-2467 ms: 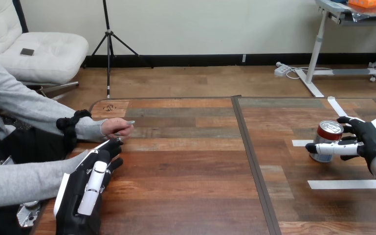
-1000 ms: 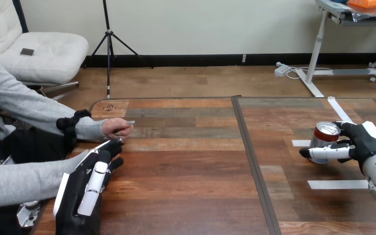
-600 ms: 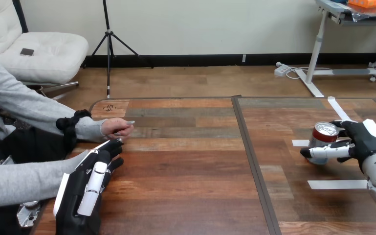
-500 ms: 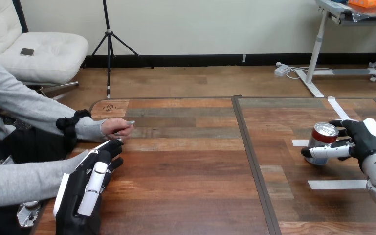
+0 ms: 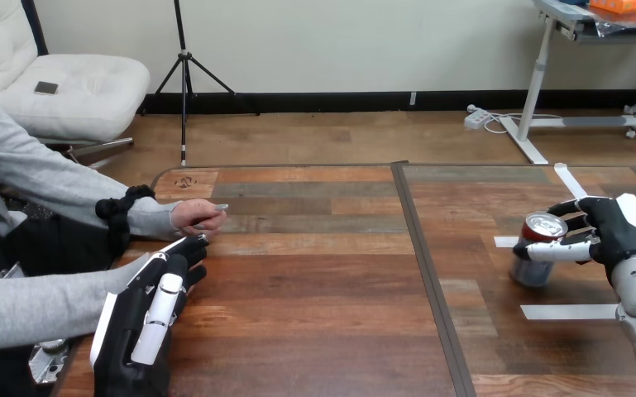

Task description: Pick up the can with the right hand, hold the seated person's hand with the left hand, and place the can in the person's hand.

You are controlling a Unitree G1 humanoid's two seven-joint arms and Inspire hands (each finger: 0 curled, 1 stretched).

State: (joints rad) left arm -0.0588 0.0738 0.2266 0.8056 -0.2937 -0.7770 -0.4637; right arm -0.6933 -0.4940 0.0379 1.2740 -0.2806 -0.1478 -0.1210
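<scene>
The can (image 5: 536, 265) is upright in the right hand (image 5: 619, 233) — thumb across its front near the rim, fingers curled behind; the left hand (image 5: 142, 321) lies slack-fingered.

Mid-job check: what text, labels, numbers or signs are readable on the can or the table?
No text can be read.
On the can in the right hand: any print is too blurred to read.
The dark marks at the far left corner of the table: too small to read.
The white tape strips: no writing visible.
</scene>
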